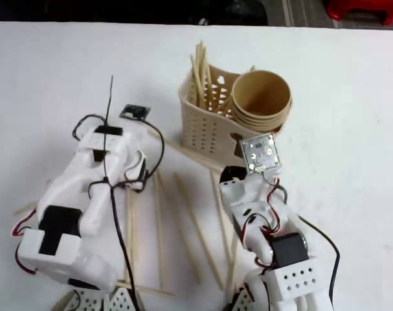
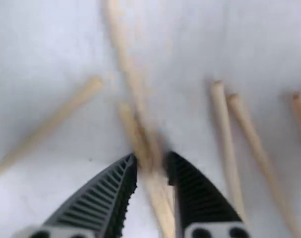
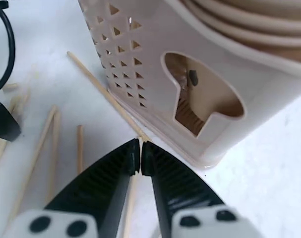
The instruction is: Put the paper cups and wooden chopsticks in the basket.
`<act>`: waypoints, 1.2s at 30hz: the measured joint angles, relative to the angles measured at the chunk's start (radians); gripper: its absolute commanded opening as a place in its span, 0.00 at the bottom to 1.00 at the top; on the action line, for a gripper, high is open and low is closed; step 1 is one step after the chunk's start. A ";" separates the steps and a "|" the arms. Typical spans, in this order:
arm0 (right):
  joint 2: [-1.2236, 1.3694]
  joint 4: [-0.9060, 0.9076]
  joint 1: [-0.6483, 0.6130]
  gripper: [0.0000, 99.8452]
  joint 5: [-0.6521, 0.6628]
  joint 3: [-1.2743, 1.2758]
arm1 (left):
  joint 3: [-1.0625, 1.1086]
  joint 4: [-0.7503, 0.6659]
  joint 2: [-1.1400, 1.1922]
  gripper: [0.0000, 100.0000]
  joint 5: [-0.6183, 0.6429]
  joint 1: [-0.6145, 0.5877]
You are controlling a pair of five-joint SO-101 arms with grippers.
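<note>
On the worktop [image 1: 351, 129], the basket [image 1: 199, 133] stands upright just ahead of both arms.

1. Completed: the paper cups [image 1: 262, 97] sit nested in one stack inside the basket, at the end nearer the right arm. A bundle of upright chopsticks [image 1: 199, 68] stands at the opposite end, with the tips above the rim.
2. Outstanding: several loose chopsticks [image 1: 196, 227] lie flat and scattered between the two arms. No cup is visible outside the basket. Judged from this, the cup portion is finished and the chopstick portion is roughly half done.
3. Left claw [image 2: 150, 166]: low over the worktop, pinching a gripped chopstick [image 2: 157, 198] between its jaws. Whether one stick or two are clamped cannot be determined.
4. Right claw [image 3: 141, 151]: pressed together with nothing visible between the tips, positioned just beside the end of a slanted chopstick [image 3: 103, 89] lying against the foot of the basket
</note>
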 measured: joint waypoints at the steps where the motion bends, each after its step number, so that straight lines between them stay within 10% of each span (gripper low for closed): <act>1: 0.000 0.000 -0.002 0.02 0.000 0.000 | 0.000 -0.003 0.000 0.05 0.002 0.000; 21: 0.000 0.000 -0.002 0.02 0.000 0.000 | -0.123 -0.015 0.002 0.02 0.002 -0.008; 36: 0.000 0.000 -0.002 0.02 0.000 0.000 | -0.661 0.330 0.002 0.02 0.002 -0.006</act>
